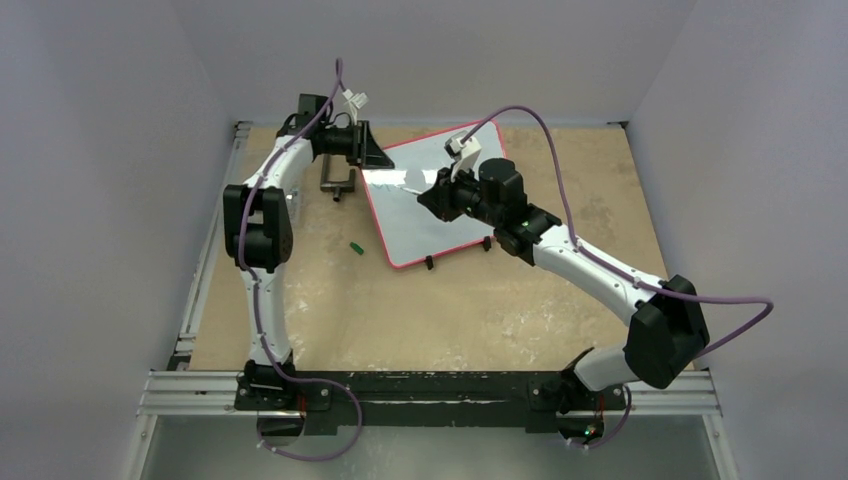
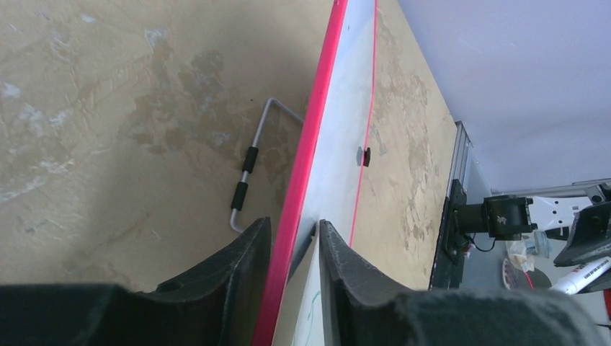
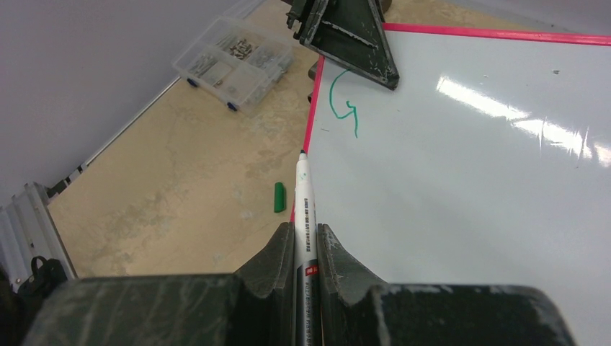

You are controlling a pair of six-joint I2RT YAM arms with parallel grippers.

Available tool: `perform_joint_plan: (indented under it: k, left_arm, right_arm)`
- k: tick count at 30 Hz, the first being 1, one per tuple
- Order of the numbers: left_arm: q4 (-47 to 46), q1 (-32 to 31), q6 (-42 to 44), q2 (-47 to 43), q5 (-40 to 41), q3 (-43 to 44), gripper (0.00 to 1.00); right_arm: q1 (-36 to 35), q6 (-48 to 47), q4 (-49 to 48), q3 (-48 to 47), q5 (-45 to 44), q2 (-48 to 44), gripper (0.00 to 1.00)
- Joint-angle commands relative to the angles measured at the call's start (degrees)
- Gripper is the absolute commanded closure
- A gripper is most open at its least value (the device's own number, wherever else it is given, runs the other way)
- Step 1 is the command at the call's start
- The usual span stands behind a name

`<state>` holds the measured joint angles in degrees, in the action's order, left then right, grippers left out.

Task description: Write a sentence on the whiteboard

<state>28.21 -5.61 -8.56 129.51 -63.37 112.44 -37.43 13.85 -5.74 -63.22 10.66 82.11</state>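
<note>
The whiteboard (image 1: 432, 222) sits skewed in the far half of the table, its far corner close to the table's far edge and its two black clip feet (image 1: 428, 263) along its near side. It looks like a thin, stiff, light panel with a glossy face. I judge that it will skate or pivot under the pen's push unless pinned. The red frame is the sensible place to hold it, since a pad on the white face would slip and cover writing room.

Of the sentence (image 3: 343, 102) only a green "G" shows, near the board's far left corner.

The left gripper (image 2: 293, 223) straddles the frame at that corner, one finger outside the red rim and one over the white face. The gap is narrow, and I cannot tell whether the pads actually press the board.

The right gripper (image 3: 304, 229) is clamped on the marker (image 3: 303, 187), whose tip hangs over the white face just right of the "G".

The green cap (image 1: 354, 246) lies on the table just left of the board, and a bent metal handle (image 2: 248, 173) lies beside the frame.
</note>
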Motion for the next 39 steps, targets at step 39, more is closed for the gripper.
perform_joint_plan:
  k: [39]
  left_arm:
    - [7.32, -0.3, 6.19, 2.16, 2.73, 12.26, 0.59]
  right_arm:
    - [0.3, -0.54, 1.43, -7.44, 2.19, 4.09, 1.0]
